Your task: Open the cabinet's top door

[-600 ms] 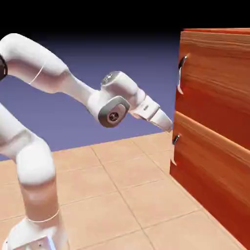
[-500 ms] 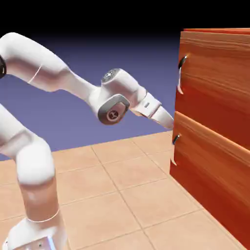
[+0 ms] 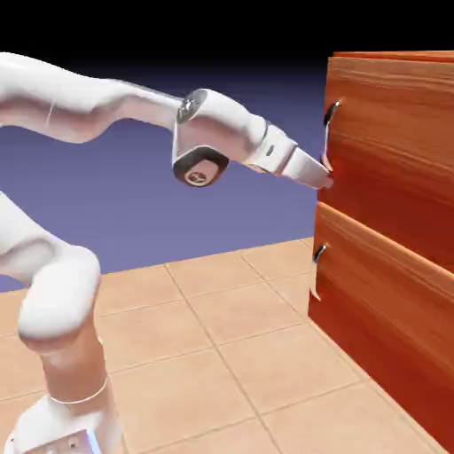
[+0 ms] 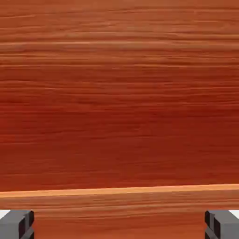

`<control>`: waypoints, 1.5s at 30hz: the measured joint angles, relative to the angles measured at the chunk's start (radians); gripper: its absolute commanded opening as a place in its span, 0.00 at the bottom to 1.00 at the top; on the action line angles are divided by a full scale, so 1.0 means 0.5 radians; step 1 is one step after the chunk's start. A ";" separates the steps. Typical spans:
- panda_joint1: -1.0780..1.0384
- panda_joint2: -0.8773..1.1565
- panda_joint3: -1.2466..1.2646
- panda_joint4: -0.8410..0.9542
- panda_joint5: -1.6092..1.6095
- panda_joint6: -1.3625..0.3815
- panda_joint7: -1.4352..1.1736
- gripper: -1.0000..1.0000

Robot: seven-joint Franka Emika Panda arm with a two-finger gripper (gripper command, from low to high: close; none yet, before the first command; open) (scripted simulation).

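1. Reaching over to the exterior view's right here, with my gripper (image 3: 327,183) up at the cabinet (image 3: 381,239), tilted down a bit.
2. My fingers (image 4: 16,225) are wide open, one in each bottom corner of the hand view. Nothing's gripped, there's just wood showing between them.
3. The top door (image 3: 395,133) is the upper front, right above the lower front (image 3: 381,293), and it looks shut to me.
4. Its handle (image 3: 329,133) is that curvy silver thing near the door's edge, on the exterior view's left. My fingertips are just below its bottom end in that view, not around it. Can't tell if I'm actually touching the door or the handle.
5. The lower handle (image 3: 318,266) sits below my gripper, and I'm clear of it.
6. Hand view is basically all reddish-brown grain, darker toward the middle. A pale strip (image 4: 119,191) crosses near the bottom, tipping up slightly to the right, with more wood under it.
7. My arm (image 3: 217,129) stretches across above the tiled floor (image 3: 213,355), wrist bulge hanging well apart from the cabinet.
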 measured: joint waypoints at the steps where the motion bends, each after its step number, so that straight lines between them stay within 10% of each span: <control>1: -0.033 -0.009 0.035 0.020 0.087 -0.002 -0.062 0.50; 45: -1.499 -0.403 1.590 0.921 3.915 -0.104 -2.802 0.50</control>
